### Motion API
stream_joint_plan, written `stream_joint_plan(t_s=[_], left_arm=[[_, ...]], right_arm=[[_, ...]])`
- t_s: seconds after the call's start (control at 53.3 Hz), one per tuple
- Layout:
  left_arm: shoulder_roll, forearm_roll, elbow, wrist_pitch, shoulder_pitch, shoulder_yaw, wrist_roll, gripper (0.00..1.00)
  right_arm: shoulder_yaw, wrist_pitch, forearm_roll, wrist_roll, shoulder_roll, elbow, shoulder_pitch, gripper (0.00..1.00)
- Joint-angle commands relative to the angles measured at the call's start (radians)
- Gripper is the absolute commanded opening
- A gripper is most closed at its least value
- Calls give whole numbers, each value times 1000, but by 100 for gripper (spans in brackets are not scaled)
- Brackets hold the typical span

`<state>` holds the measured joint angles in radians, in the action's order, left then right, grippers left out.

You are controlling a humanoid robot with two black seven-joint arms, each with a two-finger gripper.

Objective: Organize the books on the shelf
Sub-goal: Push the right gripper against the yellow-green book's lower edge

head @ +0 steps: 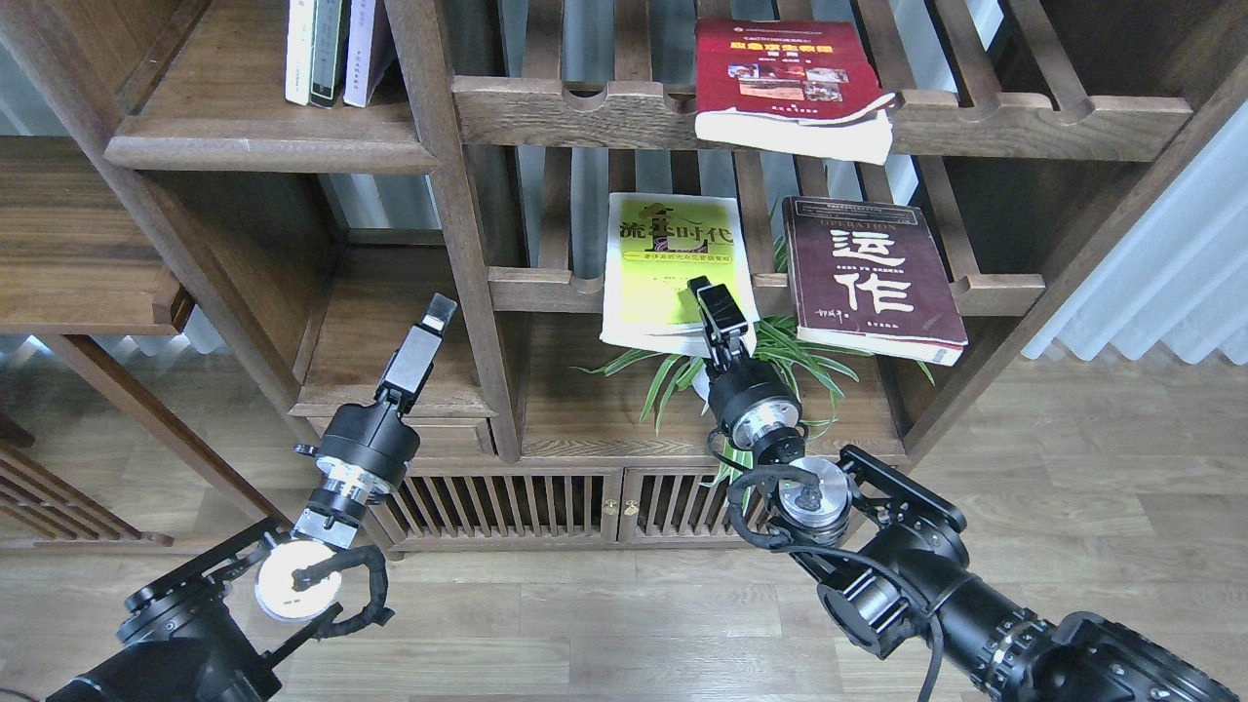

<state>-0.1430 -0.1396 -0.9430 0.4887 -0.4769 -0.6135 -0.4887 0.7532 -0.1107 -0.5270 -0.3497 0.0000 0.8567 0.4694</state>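
At the lower edge of the yellow-green book (676, 273), my right pincer (720, 314) overlaps it; I cannot tell its opening or grip.

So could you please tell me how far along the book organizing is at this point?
Early on. Nothing looks done: the yellow-green book, the maroon book and the red book all lie flat on the slatted racks, none on the solid shelf. In hand: the right end effector is at the yellow-green book's lower edge, grip unclear. The left end effector holds nothing. All three remain.
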Motion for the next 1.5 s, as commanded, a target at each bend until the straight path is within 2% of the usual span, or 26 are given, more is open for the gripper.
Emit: stream_joint_plan(t_s=[0.0,0.169,0.282,0.319,0.338,0.507,0.563,0.582,0.62,0.77,1.033,1.183,1.333,1.389,1.427,1.483], left_arm=[[0,0,1,0,1,0,0,100],[2,0,7,0,1,0,0,100],[8,0,12,0,1,0,0,100],[13,0,16,0,0,0,0,100],[14,0,16,0,0,0,0,100],[19,0,23,0,0,0,0,100],[19,0,24,0,1,0,0,100],[19,0,26,0,1,1,0,100],[20,0,26,0,1,1,0,100],[20,-2,29,0,3,3,0,100],[51,-12,78,0,3,9,0,100],[57,-17,81,0,0,14,0,100],[53,-103,79,0,1,21,0,99],[51,-126,79,0,3,21,47,99],[49,-158,75,0,11,23,93,99],[51,-189,59,0,21,24,128,99]], right_arm=[[0,0,1,0,0,-11,0,77],[0,-1,1,0,0,-21,0,75],[3,-4,-2,0,0,-21,0,63],[8,-10,-5,0,0,-21,0,54],[8,-10,-8,0,0,-21,1,52],[9,-12,-16,2,0,-21,1,47],[11,-14,-18,0,0,-19,1,36],[11,-15,-19,0,0,-19,1,28],[14,-21,-24,-3,0,-19,1,19],[23,-61,-39,-5,0,-19,0,5],[43,-101,-39,0,0,-8,-3,5],[49,-193,-38,9,0,36,-28,4],[49,-309,-38,47,0,125,-92,4],[48,-340,-36,55,0,148,-112,4],[48,-378,-34,64,0,171,-136,4],[48,-378,-34,77,0,186,-155,4]])
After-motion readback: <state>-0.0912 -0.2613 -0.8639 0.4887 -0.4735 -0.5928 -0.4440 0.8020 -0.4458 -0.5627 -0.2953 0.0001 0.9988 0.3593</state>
